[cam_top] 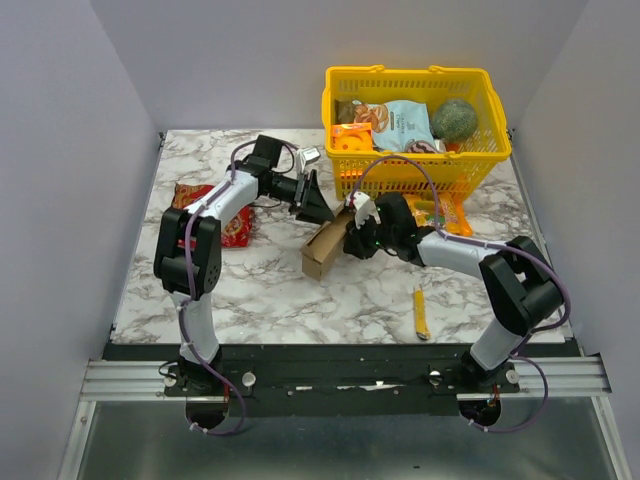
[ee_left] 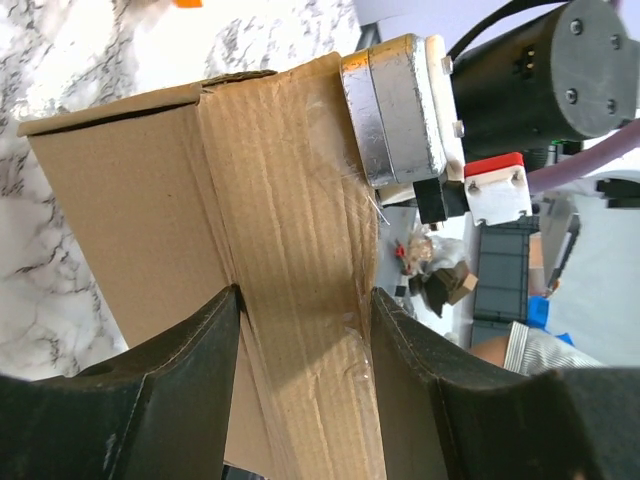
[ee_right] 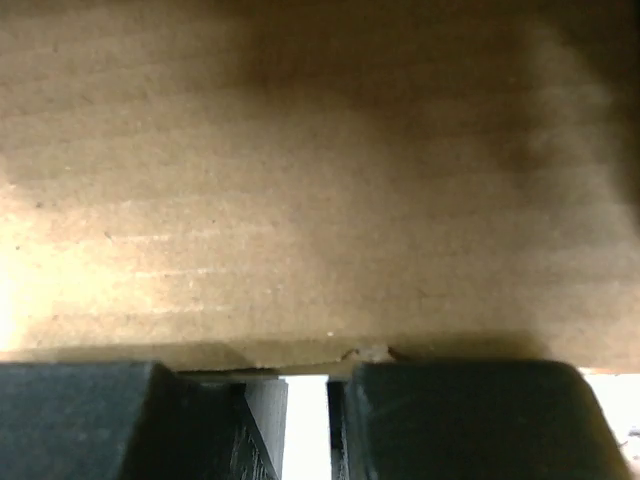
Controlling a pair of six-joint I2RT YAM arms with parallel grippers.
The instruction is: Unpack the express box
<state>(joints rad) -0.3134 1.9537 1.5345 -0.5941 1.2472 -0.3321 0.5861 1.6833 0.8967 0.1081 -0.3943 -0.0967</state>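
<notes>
The small brown cardboard express box (cam_top: 323, 252) stands tilted on the marbled table (cam_top: 250, 300), seemingly taped shut with nothing out, the left gripper (cam_top: 318, 208) half-spread astride its top, grip unclear, the right gripper (cam_top: 352, 240) closed against its side.

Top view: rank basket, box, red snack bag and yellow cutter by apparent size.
1. basket: clearly largest.
2-3. box and red snack bag: look alike. The bag is partly hidden under the left arm, so they are not ranked.
4. yellow cutter: smallest.
</notes>
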